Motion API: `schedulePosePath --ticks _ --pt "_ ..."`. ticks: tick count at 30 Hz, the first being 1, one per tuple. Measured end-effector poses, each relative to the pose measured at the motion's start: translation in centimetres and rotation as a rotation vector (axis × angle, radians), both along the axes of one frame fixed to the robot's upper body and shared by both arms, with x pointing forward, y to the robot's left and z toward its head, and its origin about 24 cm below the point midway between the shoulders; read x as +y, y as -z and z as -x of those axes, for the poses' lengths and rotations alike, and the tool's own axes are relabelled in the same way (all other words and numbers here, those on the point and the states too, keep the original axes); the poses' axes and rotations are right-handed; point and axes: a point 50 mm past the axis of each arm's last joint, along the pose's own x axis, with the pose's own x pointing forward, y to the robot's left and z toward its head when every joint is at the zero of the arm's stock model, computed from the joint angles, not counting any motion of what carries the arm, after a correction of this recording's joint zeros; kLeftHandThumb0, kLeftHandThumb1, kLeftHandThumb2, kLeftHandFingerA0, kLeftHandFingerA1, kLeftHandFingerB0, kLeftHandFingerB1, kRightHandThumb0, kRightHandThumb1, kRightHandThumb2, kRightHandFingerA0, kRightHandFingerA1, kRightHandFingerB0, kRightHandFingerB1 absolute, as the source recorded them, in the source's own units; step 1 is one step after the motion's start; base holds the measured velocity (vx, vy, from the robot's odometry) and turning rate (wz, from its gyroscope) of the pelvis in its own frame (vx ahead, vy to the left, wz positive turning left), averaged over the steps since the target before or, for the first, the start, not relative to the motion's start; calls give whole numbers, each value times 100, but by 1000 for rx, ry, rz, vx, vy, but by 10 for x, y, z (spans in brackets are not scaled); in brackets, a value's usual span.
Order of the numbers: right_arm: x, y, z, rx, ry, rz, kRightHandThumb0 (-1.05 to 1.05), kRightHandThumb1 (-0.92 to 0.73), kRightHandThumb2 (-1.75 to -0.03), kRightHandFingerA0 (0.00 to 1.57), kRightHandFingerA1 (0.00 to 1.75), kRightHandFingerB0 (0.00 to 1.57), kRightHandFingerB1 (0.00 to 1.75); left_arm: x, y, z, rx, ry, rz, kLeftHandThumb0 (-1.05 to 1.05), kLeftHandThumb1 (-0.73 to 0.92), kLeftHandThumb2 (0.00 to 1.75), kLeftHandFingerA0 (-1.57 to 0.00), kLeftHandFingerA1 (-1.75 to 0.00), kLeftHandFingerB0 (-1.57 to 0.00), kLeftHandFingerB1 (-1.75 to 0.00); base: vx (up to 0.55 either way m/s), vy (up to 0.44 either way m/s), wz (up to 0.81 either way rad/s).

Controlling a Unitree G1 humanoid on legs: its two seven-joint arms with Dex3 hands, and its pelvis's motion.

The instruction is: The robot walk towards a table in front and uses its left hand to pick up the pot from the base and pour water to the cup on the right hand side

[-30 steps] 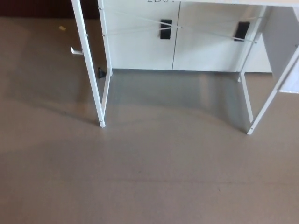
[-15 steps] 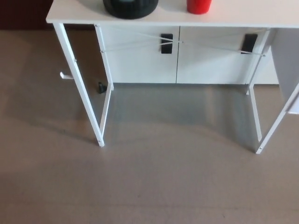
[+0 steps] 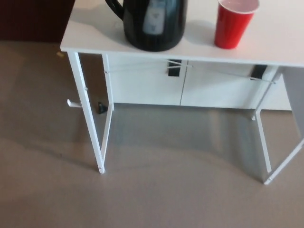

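Neither hand is showing in the head view, so whether the fingers are wide, narrow or holding anything cannot be told. The black pot (image 3: 153,23) is standing upright near the front edge of the white counter (image 3: 85,35), its handle pointing toward picture left and its top running out of frame. The red cup (image 3: 233,23) is sitting upright to the pot's right, apart from it. White cabinet doors (image 3: 190,83) are showing behind the counter's thin legs, above a brown floor (image 3: 156,190).
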Motion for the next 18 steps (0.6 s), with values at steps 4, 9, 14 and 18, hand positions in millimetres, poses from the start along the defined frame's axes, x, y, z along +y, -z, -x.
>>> schedulePosePath --ticks 4,9,14,18 --pt "0 0 1 2 -1 -1 -10 -55 -56 52 54 30 38 0 0 1 5 1 -3 -2 50 90 -20 -50 -12 -46 222 -52 8" --pt "-2 -1 -1 -4 -3 3 -10 -54 -55 54 54 33 38 -2 0 -5 -12 7 -1 -3 50 90 -20 -51 -12 -46 320 -144 23" --pt "-2 -1 -1 -5 -3 4 -12 -54 -55 55 54 32 38 -3 1 -1 -3 9 -1 -2 49 90 -22 -51 -13 -46 231 -30 -10" --pt "-2 -1 0 0 -3 4 -6 -37 -84 45 64 20 51 -3 1 0 1 7 -1 -3 50 90 -22 -51 -13 -46 207 120 -17"
